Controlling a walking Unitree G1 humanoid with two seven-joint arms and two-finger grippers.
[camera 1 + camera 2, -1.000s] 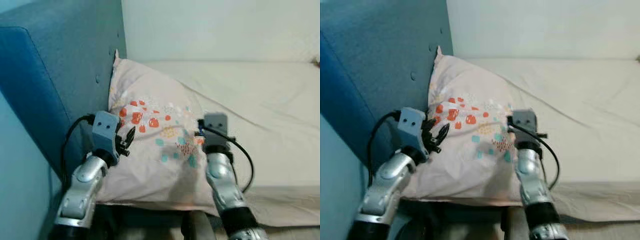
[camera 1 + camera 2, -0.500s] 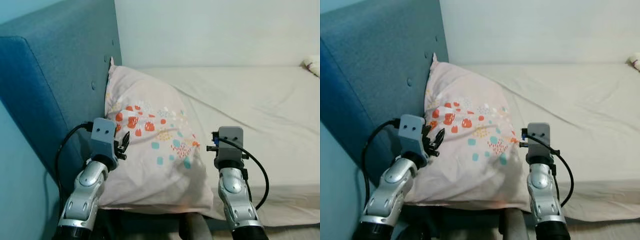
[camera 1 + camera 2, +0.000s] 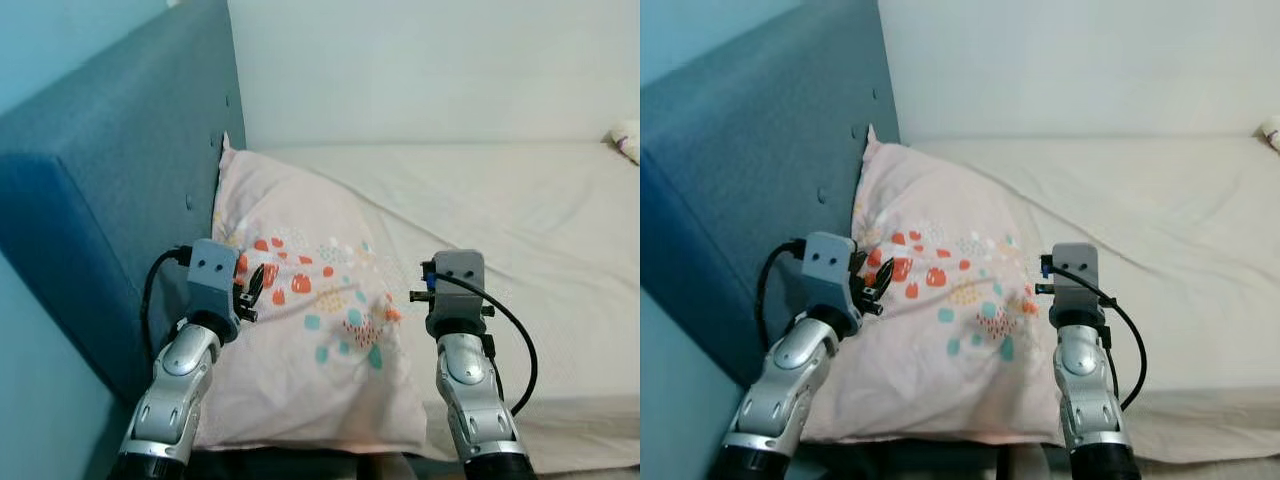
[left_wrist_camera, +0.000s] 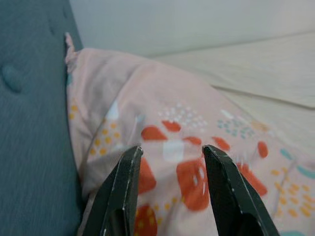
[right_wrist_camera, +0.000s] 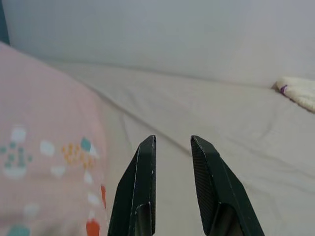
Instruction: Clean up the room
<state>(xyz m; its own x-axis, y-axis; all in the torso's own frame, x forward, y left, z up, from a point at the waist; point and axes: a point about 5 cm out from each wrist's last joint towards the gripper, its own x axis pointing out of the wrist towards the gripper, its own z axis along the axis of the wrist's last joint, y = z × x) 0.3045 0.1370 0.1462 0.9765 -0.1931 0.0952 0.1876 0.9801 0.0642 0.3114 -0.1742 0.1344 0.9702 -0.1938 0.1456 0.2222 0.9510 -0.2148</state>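
Observation:
A pale pink pillow [image 3: 310, 320] with orange and teal spots leans against the blue headboard [image 3: 110, 200] at the head of the bed [image 3: 520, 220]. My left gripper [image 4: 170, 150] hovers open at the pillow's left edge, nothing between its fingers [image 4: 123, 182]. The left arm's wrist block [image 3: 212, 272] sits beside the pillow near the headboard. My right gripper [image 5: 172, 141] is open just past the pillow's right edge, pointing along the beige sheet. Its wrist block [image 3: 455, 280] stands just right of the pillow.
The beige sheet [image 3: 1180, 230] stretches away to the right with free room. A small white soft thing [image 5: 298, 91] lies at the bed's far right. A pale wall [image 3: 420, 60] runs behind the bed.
The view has shifted, so the pillow sits a little lower in the picture. Both grippers stay open beside the pillow, and the pillow still leans against the headboard.

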